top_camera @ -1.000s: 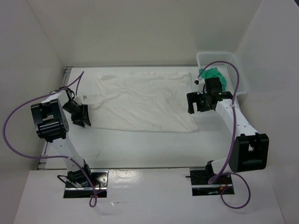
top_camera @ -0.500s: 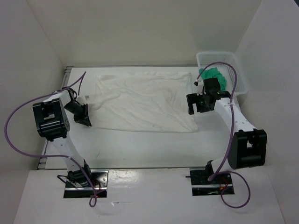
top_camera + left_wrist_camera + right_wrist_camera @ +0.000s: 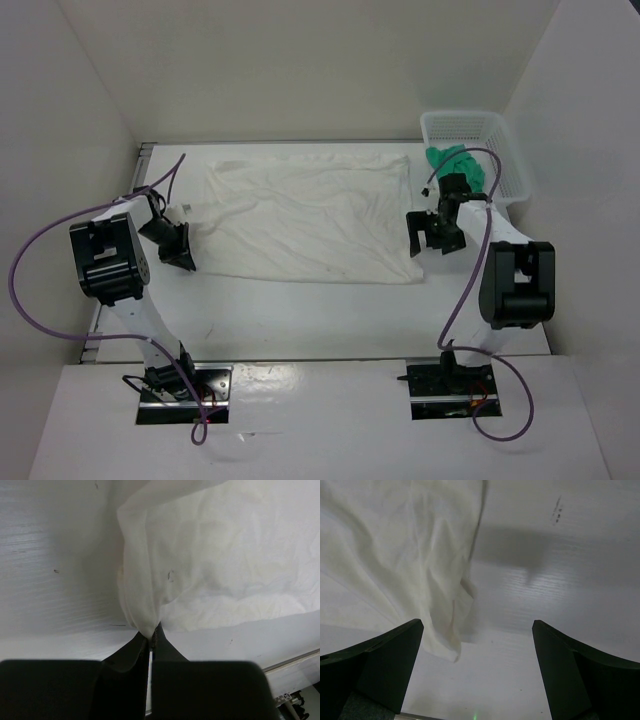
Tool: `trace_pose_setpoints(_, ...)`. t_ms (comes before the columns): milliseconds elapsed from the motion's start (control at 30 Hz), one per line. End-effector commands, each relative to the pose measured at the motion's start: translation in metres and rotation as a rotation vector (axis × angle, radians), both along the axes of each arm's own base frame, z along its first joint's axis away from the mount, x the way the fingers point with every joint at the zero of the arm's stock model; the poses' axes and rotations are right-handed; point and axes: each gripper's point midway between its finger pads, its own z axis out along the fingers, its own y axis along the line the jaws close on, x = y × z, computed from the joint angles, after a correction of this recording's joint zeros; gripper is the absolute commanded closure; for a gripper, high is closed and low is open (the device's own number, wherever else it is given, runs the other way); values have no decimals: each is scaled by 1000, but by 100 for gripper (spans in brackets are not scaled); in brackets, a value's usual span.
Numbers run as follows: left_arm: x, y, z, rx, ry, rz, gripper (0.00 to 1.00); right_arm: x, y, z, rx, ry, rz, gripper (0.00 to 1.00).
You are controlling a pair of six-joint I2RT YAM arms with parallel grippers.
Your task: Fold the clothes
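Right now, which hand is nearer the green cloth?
Right. The right hand hangs open just in front of the green cloth; the left hand is across the table, pinching the garment's left corner.

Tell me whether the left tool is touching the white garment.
Touching. The left wrist view shows the left tool shut on a corner of the white garment.

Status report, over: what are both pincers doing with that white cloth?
Left pincer shut on edge of large white wrinkly garment. Right pincer open above its near right corner. Bright green cloth at white mesh basket, aside.
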Motion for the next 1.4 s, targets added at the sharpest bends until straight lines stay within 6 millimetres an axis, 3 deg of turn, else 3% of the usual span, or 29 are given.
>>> trace_pose_setpoints(0,10,1,4,15,-66,-17,100,3,7,-11,53,55,23,1)
trace_pose_setpoints(33,10,1,4,14,-66,-17,100,-4,13,-22,85,111,31,1)
trace_pose_setpoints(200,10,2,11,23,-89,-25,100,-14,24,-39,188,241,68,6)
trace_pose_setpoints(767,11,0,15,11,-110,-44,100,-47,35,-48,249,388,157,12)
trace_pose_setpoints(967,11,0,15,11,-110,-44,100,-45,38,-48,266,377,160,13)
trace_pose_setpoints(1267,11,-2,12,0,-104,-44,100,-47,46,-62,266,415,176,20)
trace_pose_setpoints(1367,11,-2,12,0,-104,-44,100,-44,49,-65,265,417,176,27)
